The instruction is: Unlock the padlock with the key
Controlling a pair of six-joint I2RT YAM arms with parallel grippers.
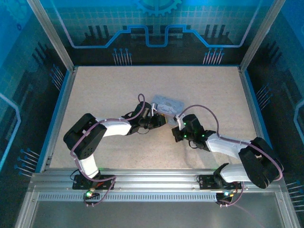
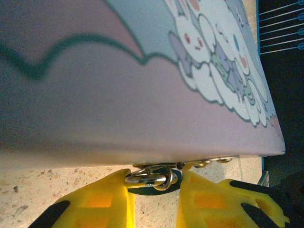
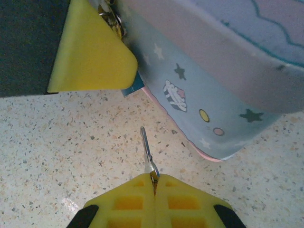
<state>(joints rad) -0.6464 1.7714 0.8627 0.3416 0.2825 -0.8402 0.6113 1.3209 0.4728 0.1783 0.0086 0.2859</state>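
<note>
The padlock hangs at the front lower edge of the cartoon-printed tin box, its silvery shackle loop over a dark body. My left gripper is shut on the padlock, one yellow finger at each side. In the right wrist view the thin key sticks out of my right gripper, which is shut on its head. The blade points toward the left gripper's yellow finger and the box, a short gap away. From above, the left gripper and right gripper meet just below the box.
The speckled beige table spreads on all sides of the box. Aluminium frame posts and blue printed walls enclose it. Both arms' cables loop above the wrists near the box.
</note>
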